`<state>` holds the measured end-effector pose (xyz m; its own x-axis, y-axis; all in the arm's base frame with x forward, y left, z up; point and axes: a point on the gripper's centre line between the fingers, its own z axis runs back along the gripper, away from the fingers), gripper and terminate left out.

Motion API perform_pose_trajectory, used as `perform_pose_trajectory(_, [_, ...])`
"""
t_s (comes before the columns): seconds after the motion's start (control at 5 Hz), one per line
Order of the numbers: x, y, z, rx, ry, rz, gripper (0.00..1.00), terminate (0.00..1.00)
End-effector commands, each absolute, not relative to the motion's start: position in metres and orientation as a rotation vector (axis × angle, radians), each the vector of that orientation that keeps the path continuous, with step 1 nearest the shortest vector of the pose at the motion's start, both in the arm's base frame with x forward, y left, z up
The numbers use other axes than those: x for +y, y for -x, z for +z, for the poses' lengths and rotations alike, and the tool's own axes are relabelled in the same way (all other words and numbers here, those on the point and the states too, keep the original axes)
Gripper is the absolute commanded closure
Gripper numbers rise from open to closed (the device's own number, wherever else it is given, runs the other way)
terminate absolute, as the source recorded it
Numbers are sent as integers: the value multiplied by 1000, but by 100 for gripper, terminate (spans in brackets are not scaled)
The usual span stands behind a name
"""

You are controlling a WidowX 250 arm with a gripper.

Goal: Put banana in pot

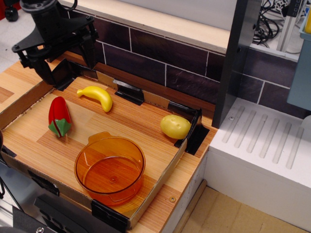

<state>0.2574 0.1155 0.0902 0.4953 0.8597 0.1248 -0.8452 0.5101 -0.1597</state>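
Note:
The yellow toy banana lies on the wooden tray floor near the back left, stem end pointing left. The translucent orange pot sits empty at the tray's front, its tab handle toward the back. My black gripper hangs open at the upper left, above the tray's back-left corner, up and left of the banana. Its two fingers are spread wide and hold nothing.
A red and green toy pepper lies left of the pot. A pale-yellow potato-like lump sits at the tray's right end. The tray has low cardboard walls with black corner brackets. A dark tiled backsplash runs behind; a white drainboard lies right.

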Motion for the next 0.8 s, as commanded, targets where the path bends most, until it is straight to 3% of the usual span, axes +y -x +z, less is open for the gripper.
perform_pose_trajectory(0.0, [112, -283, 80, -215, 37, 1100, 0, 0])
perform_pose_trajectory(0.6, [124, -304, 35, -165, -25, 1100, 0, 0])
